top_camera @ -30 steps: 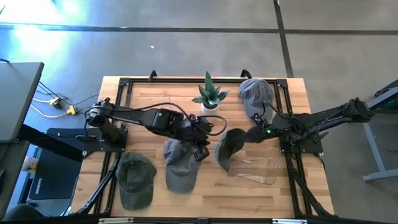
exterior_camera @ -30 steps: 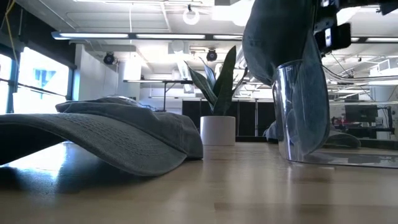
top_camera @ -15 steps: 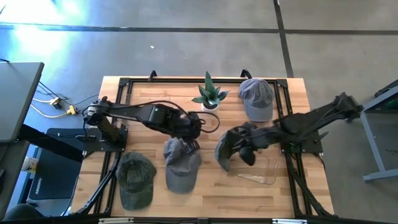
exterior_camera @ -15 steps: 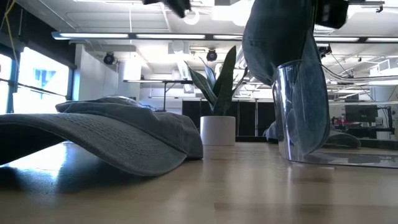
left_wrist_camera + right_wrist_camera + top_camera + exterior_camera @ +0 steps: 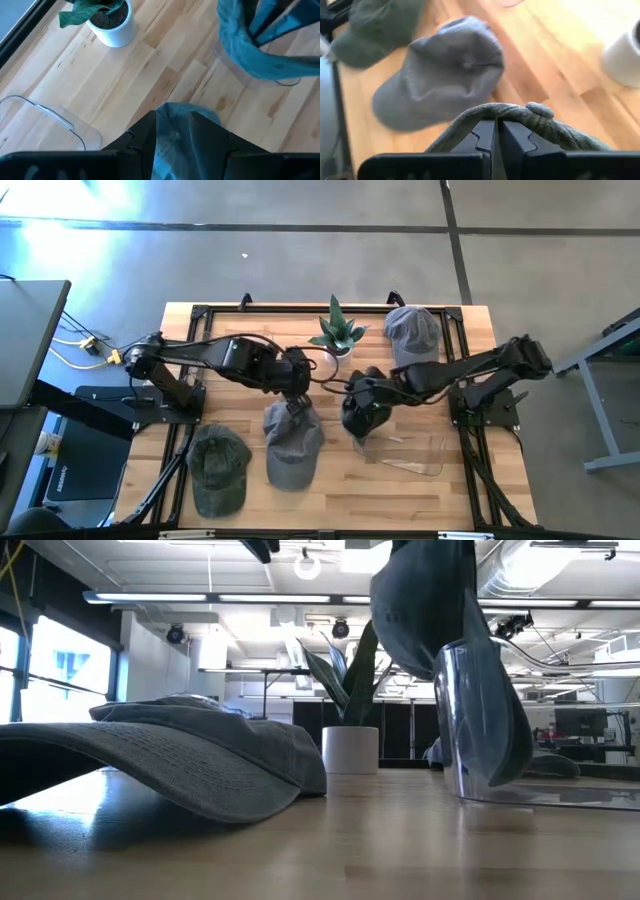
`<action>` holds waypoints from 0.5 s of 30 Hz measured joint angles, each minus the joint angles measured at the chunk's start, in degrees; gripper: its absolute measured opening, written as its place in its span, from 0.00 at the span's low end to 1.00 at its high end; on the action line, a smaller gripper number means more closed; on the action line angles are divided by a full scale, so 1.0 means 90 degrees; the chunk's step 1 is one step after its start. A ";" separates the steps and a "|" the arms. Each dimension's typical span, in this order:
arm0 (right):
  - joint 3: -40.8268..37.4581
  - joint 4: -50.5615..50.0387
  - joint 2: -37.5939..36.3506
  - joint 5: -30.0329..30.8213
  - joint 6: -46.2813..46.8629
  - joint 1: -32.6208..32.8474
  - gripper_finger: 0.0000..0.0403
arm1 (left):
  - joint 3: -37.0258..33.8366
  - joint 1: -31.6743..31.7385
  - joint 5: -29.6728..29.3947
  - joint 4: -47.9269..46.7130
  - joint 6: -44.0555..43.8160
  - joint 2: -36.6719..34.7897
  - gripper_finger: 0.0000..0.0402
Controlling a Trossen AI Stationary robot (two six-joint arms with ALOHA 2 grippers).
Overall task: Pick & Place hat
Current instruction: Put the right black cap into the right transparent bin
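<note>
Grey hat is pinched by its crown in the shut right gripper, draped over the clear stand (placing step). Next, seating it squarely is called for, then release. Left gripper is part-open and empty above a second hat mid-table.
</note>
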 joint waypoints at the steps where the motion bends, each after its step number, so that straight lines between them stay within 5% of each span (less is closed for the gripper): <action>1: 0.0035 -0.0035 -0.0035 -0.0134 -0.0038 0.0005 0.03 | 0.0000 0.0000 -0.0010 -0.0023 -0.0001 -0.0006 0.27; 7: 0.0111 -0.0692 -0.0587 -0.0905 0.0595 0.0068 0.00 | 0.0000 0.0000 0.0056 -0.0039 0.0039 -0.0006 0.27; 11: 0.0099 -0.1711 -0.0618 -0.0669 0.0942 0.0062 0.01 | 0.0000 0.0000 0.0046 -0.0047 0.0066 -0.0004 0.27; 15: 0.0094 -0.1394 -0.0277 -0.0453 0.0629 -0.0103 0.00 | 0.0000 0.0000 0.0027 -0.0041 0.0102 -0.0004 0.27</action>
